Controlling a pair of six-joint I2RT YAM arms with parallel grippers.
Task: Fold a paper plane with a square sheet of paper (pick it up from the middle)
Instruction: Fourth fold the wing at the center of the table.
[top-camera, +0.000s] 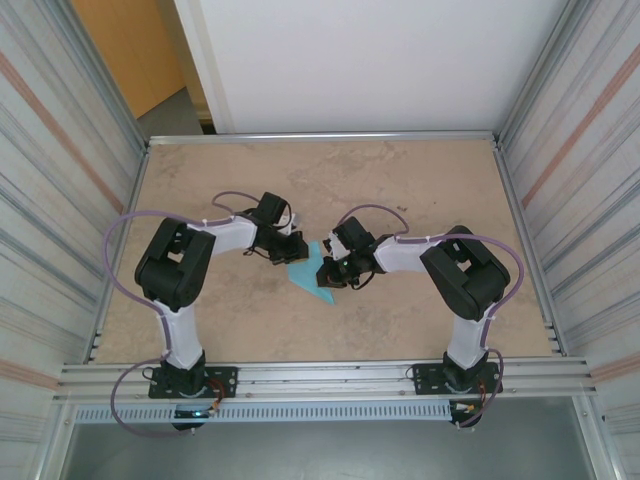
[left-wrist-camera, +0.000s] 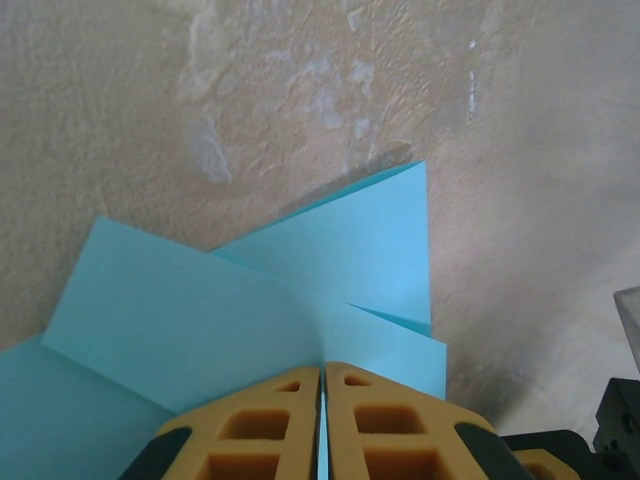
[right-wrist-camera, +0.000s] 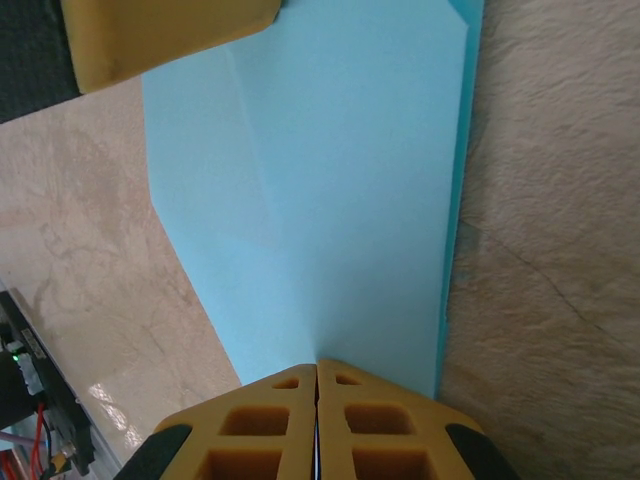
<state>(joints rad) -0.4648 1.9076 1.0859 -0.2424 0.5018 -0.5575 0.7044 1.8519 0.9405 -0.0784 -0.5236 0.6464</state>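
The light-blue sheet of paper (top-camera: 312, 276) lies at the table's middle, folded into a smaller creased shape with overlapping flaps (left-wrist-camera: 250, 300). My left gripper (top-camera: 291, 249) comes at it from the left. Its yellow fingers (left-wrist-camera: 270, 425) are shut on a raised fold of the paper, a thin blue strip showing between them (left-wrist-camera: 322, 368). My right gripper (top-camera: 336, 268) comes from the right and is shut on the paper's opposite edge (right-wrist-camera: 317, 365). In the right wrist view the paper (right-wrist-camera: 330, 200) stretches away to the left gripper's yellow finger (right-wrist-camera: 170, 35).
The tabletop (top-camera: 400, 180) is a beige mottled surface fenced by metal rails and corrugated side walls (top-camera: 60, 150). Both arm bases (top-camera: 185, 375) are bolted at the near edge. Bare table lies behind and to either side of the paper.
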